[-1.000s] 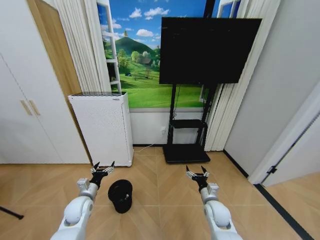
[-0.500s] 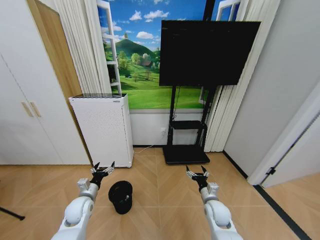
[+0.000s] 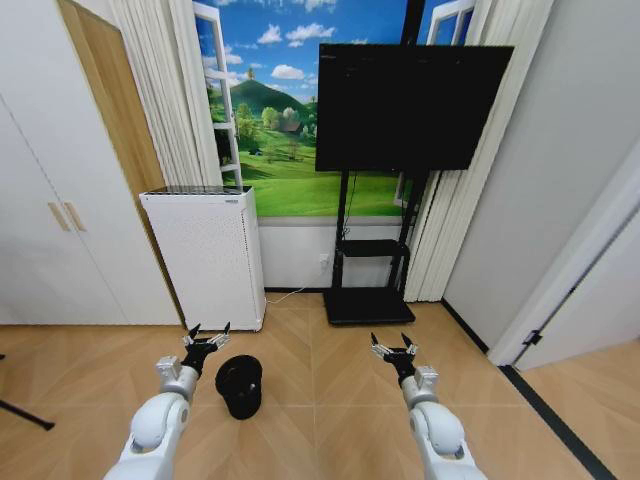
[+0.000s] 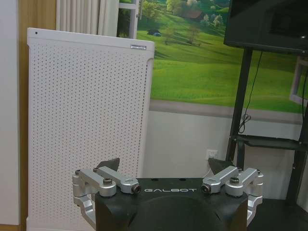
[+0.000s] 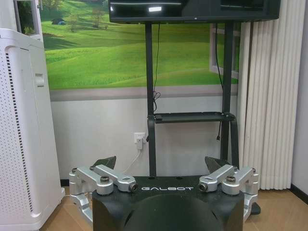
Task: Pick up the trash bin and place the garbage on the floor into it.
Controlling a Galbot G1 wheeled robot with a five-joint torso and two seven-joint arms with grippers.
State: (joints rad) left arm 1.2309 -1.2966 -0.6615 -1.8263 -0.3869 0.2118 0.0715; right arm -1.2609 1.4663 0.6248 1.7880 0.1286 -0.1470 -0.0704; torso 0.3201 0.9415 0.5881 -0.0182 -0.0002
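The trash bin (image 3: 240,386), a small black round mesh basket, stands on the wooden floor a little right of my left gripper (image 3: 205,334) in the head view. That gripper is open and empty, held above the floor at the bin's left. My right gripper (image 3: 394,345) hangs open and empty farther right, well apart from the bin. In the left wrist view the left gripper (image 4: 164,166) faces the white appliance; in the right wrist view the right gripper (image 5: 162,162) faces the TV stand. The garbage is out of view.
A tall white perforated appliance (image 3: 205,255) stands against the wall behind the bin. A black TV (image 3: 408,95) on a black stand (image 3: 366,300) sits at the back centre. White cabinet doors (image 3: 55,220) line the left, a grey wall (image 3: 560,200) the right.
The whole head picture has drawn in slightly, so the camera has moved back. Both grippers hold the same open pose; the bin sits a bit higher in the picture.
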